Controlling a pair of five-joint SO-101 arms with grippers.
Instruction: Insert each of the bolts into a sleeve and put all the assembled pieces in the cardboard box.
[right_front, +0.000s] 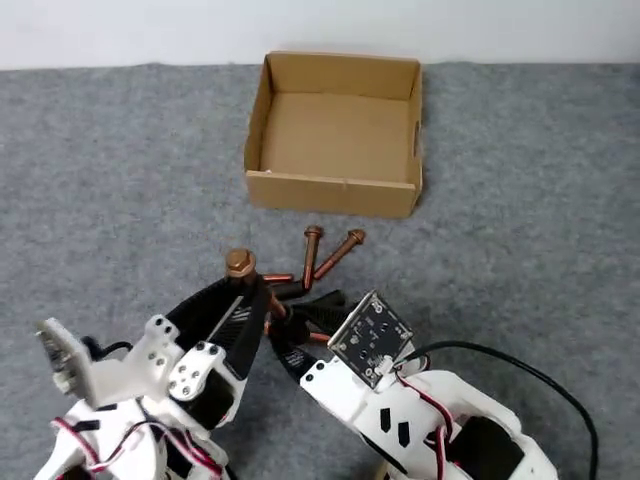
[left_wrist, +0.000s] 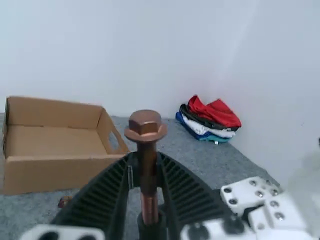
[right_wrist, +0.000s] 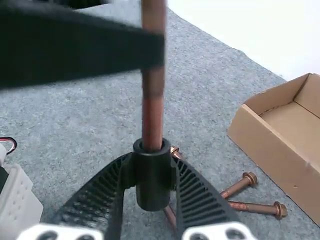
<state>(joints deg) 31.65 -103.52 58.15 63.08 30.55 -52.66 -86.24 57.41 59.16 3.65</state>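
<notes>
grey felt tabletop (right_front: 540, 180), white wall behind. cardboard box (right_front: 335, 195) upper centre of high view, empty: nothing delivered yet. we see left gripper (left_wrist: 144, 167) clamped on upright bolt (left_wrist: 145, 131), right gripper (right_wrist: 151, 172) closed around black sleeve (right_wrist: 151, 150). bolt tip just inside sleeve mouth. we judge first assembly in hand. loose bolts (right_front: 338, 254) below box, unsleeved, left to do.
</notes>
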